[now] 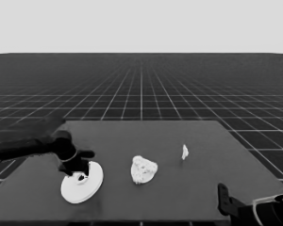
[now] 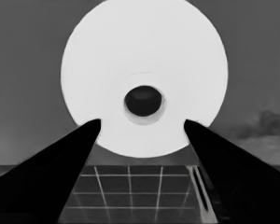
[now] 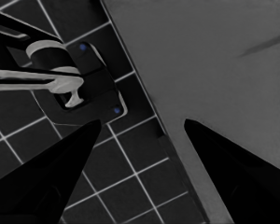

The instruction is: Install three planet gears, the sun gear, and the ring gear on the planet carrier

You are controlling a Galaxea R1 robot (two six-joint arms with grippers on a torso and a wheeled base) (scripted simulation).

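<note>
white larger round part (image 1: 82, 184) under left gripper (image 1: 80, 173)

Dark table (image 1: 179, 193), flat top, grid floor around it. On it, left end near front: larger round part (image 1: 82, 183), white w/ dark centre hole, looks tilted, far edge raised. Mid-table: white lumpy cluster (image 1: 143, 169), likely smaller round part w/ gears on it, can't separate individual pieces. Right of centre, farther back: thin white piece (image 1: 185, 151), upright, well apart from cluster.
</note>
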